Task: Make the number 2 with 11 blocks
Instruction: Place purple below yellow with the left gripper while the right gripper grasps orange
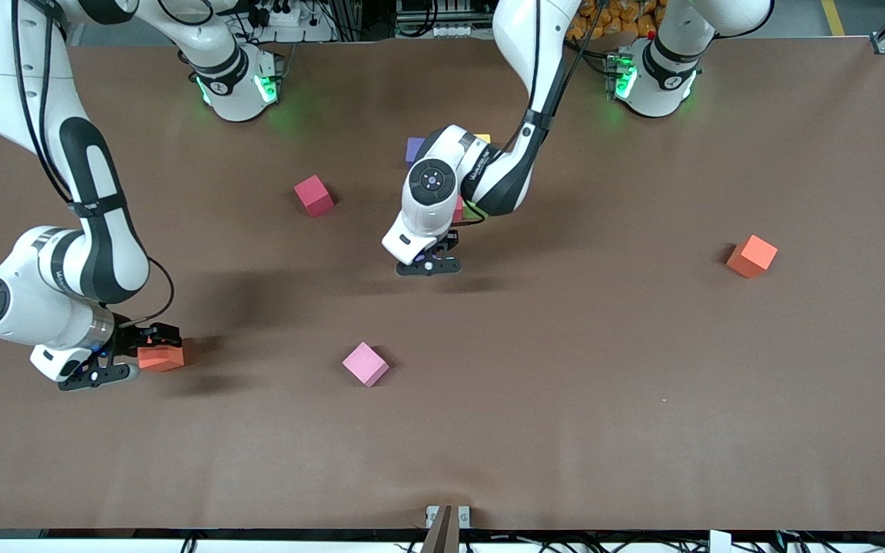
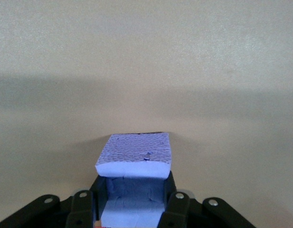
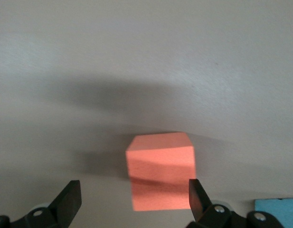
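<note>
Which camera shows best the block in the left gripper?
The left wrist view: the purple block is low in the middle of it, clamped between the left gripper's fingers. In the front view the arm hides it; the right wrist view misses it.

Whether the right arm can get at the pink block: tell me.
Probably yes. The pink block lies alone, nothing between it and the right gripper, which sits open around an orange block. The left gripper, shut on a blue block over mid-table, is off that path.
</note>
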Controlling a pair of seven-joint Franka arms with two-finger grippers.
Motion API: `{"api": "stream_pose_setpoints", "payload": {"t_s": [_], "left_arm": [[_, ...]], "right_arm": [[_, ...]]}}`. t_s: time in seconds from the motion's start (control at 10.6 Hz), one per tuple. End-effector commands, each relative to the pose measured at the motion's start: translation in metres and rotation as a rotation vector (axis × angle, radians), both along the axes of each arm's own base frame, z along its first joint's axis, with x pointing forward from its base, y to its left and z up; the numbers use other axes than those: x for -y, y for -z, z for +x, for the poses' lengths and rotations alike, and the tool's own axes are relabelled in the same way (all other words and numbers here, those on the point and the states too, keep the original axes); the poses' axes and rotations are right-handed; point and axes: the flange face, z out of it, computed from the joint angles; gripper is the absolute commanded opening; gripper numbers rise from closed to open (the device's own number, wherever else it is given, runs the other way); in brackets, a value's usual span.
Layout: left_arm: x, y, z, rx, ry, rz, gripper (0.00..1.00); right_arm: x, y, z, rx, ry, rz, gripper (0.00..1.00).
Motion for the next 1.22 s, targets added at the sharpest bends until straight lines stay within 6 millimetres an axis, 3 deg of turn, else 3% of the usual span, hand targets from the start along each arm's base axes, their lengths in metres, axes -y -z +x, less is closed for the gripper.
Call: {"api": "stream_pose_setpoints", "payload": {"t_s": [0.0,0.09,0.19,0.28,0.38,0.66,0.85,1.03,1.13], "left_arm": [[0.006,0.0,0.004,0.011,0.014,-0.009,0.39],[0.007,0.0,0.003,0.014,0.019,-0.009,0.63],[0.01,-0.001,0.0,0.018,0.026,-0.012,0.79],[0.009,0.0,0.0,0.016,0.024,-0.012,0.94],[0.009,0.0,0.0,0.017,0.025,-0.011,1.0],[0.014,-0.01,-0.004,0.023,0.033,-0.021,1.0],[0.015,-0.032,-0.002,0.042,0.063,-0.046,1.0],[-0.012,-0.077,0.024,0.062,0.116,-0.051,1.0],[-0.031,-0.094,0.039,0.064,0.165,-0.034,1.0]], "right_arm": [[0.002,0.0,0.002,-0.002,-0.039,-0.043,1.0],[0.0,0.002,0.003,-0.001,-0.045,-0.046,1.0],[0.0,0.006,0.004,-0.006,-0.057,-0.057,1.0],[0.002,0.012,0.006,-0.011,-0.068,-0.069,1.0],[0.0,0.015,0.009,-0.011,-0.072,-0.071,1.0],[-0.004,0.025,0.011,0.003,-0.077,-0.076,1.0],[-0.005,0.038,0.012,0.012,-0.072,-0.08,1.0],[-0.005,0.039,0.012,0.009,-0.064,-0.077,0.95],[-0.005,0.042,0.012,0.007,-0.065,-0.078,0.85]]}}
